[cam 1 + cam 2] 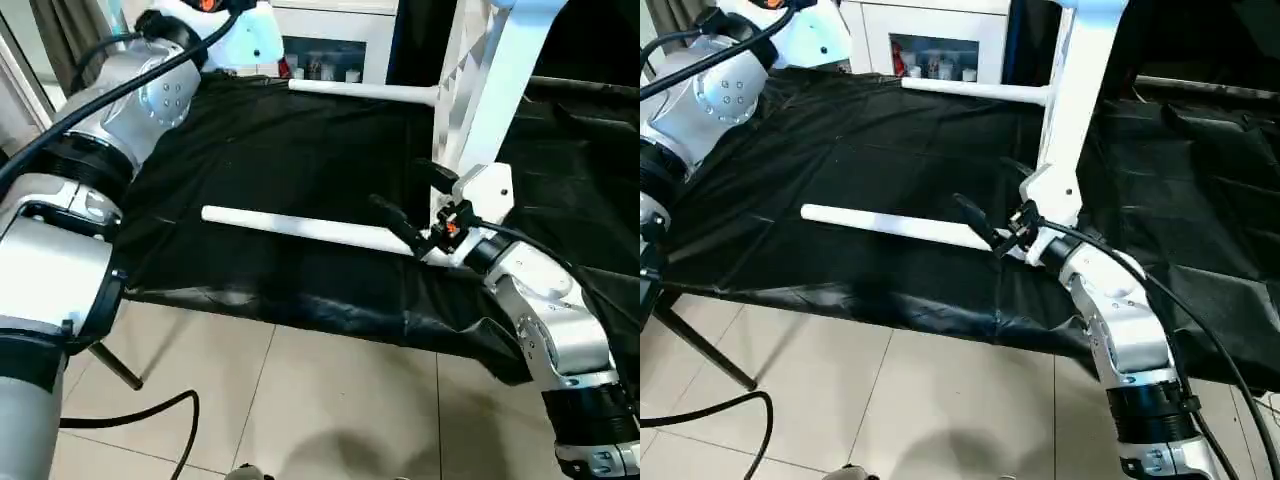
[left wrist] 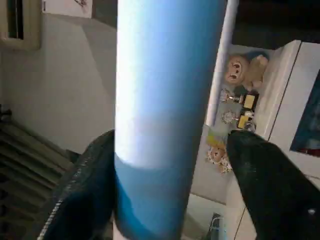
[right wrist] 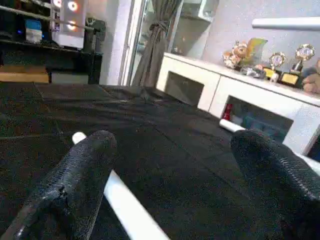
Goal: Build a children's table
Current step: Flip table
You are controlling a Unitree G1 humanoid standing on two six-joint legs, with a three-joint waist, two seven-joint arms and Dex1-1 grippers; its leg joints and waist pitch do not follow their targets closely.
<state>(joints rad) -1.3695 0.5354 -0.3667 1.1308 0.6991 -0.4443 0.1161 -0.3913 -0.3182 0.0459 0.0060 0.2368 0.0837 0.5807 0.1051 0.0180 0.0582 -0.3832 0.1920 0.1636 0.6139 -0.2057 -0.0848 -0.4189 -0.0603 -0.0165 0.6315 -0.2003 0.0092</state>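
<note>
The children's table top (image 1: 492,80) stands on edge on the black cloth at the right. Two white legs stick out of it to the left, an upper leg (image 1: 362,92) and a lower leg (image 1: 300,228) lying along the cloth. My right gripper (image 1: 398,185) is open at the socket end of the lower leg, and the leg (image 3: 127,207) runs below its fingers. In the left wrist view my left gripper (image 2: 170,145) is open around a white leg (image 2: 165,100). One finger (image 2: 92,185) touches it, the other stands apart.
A black cloth (image 1: 280,160) covers the work surface, its front edge hanging over a tiled floor (image 1: 300,400). A white cabinet (image 3: 240,100) with trophies and soft toys stands behind. A black cable (image 1: 120,415) and a stand's leg (image 1: 115,365) lie at the lower left.
</note>
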